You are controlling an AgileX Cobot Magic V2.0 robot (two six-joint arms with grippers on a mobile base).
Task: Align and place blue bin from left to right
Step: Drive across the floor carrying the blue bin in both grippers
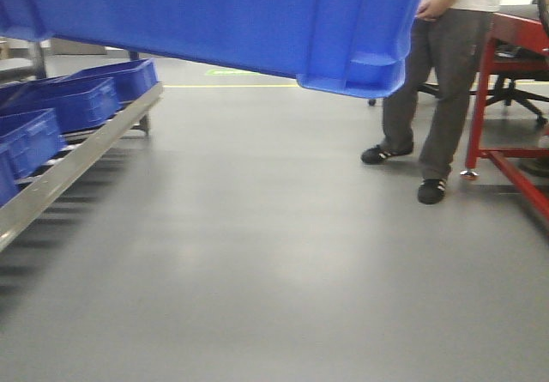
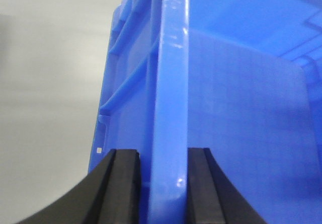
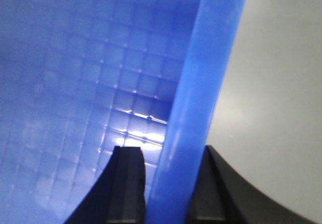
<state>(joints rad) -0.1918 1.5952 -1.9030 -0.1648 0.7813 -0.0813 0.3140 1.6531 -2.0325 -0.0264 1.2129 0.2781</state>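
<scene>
You have the blue bin (image 1: 214, 13) up in the air, and it fills the top of the front view. It touches nothing below it. It hangs tilted: its underside slopes down from the left of the view to the right, so the ribbed corner on the right is its lowest part, above the bare grey floor (image 1: 257, 270).

Your left gripper (image 2: 162, 183) straddles the bin's thick rim (image 2: 168, 108). One of the black fingers (image 2: 123, 189) sits on the outer side, where the raised ribs run, and the other sits on the inner side against the smooth wall. They pinch the rim between them.

Your right gripper (image 3: 168, 181) grips the opposite side in the same manner. One finger (image 3: 126, 189) is inside the bin, over the gridded inner surface with its bright glare spot. The other is outside, with only grey floor behind it. The rim passes between them and they are closed against it.

At the left edge of the front view a metal rack (image 1: 77, 163) runs away from you, carrying a row of darker blue tubs (image 1: 77, 103) set close beside one another. They are lower than the bin and apart from it.

On the right a person (image 1: 446, 73) in dark trousers and dark shoes stands just beside a red frame (image 1: 480, 99), with an office chair (image 1: 515, 90) behind it. A thin yellow line (image 1: 232, 85) crosses the floor in the distance, just under the bin's lower edge.
</scene>
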